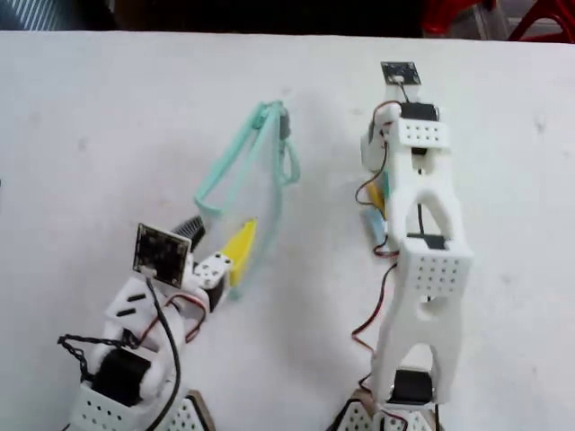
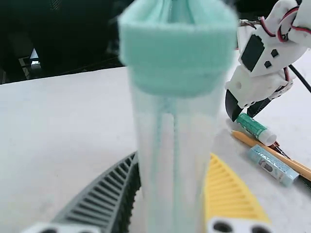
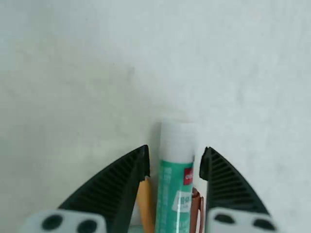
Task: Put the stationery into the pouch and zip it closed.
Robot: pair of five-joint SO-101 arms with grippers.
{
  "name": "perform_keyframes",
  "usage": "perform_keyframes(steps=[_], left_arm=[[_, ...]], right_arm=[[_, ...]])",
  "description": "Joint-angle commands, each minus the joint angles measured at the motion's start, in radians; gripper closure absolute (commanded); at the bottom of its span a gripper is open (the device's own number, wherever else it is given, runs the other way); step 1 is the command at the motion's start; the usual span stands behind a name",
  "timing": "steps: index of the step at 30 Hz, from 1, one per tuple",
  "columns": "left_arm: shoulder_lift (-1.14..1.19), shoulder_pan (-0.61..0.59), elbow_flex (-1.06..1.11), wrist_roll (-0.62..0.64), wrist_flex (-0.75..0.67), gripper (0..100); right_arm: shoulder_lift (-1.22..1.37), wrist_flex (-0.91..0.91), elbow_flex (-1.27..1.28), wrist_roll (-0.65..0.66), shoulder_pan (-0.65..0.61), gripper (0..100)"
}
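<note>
since the right gripper (image 3: 175, 149) stands part open astride the glue stick (image 3: 176, 184), with a pencil (image 3: 145, 204) crowded into the same gap, closing now could pinch both and flick one away across the table (image 1: 90, 135). the left gripper (image 2: 174, 155) is closed on one end of the pouch (image 2: 175, 58), which lies apart from them; its limp sides may fold shut at loading.

Pouch (image 2: 172, 121) in left tool (image 2: 173, 159) — glue stick (image 3: 176, 179) and pencil (image 3: 144, 204) between jaws of right tool (image 3: 176, 149).

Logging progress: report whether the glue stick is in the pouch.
Out: the glue stick lies on the table within the open right gripper.
</note>
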Motion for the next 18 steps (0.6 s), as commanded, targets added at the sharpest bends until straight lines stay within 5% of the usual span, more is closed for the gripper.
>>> perform_keyframes(steps=[1, 8, 18], left_arm=[[-0.012, -0.002, -0.008, -0.005, -0.017, 79], [-0.012, -0.002, -0.008, -0.005, -0.017, 79], [-0.012, -0.002, -0.008, -0.006, -0.017, 79]], right_arm=[[0.033, 0.068, -0.150, -0.003, 0.022, 82.9], [0.125, 0.147, -0.298, -0.003, 0.028, 83.4], [0.139, 0.151, -0.322, 0.002, 0.031, 98.2]])
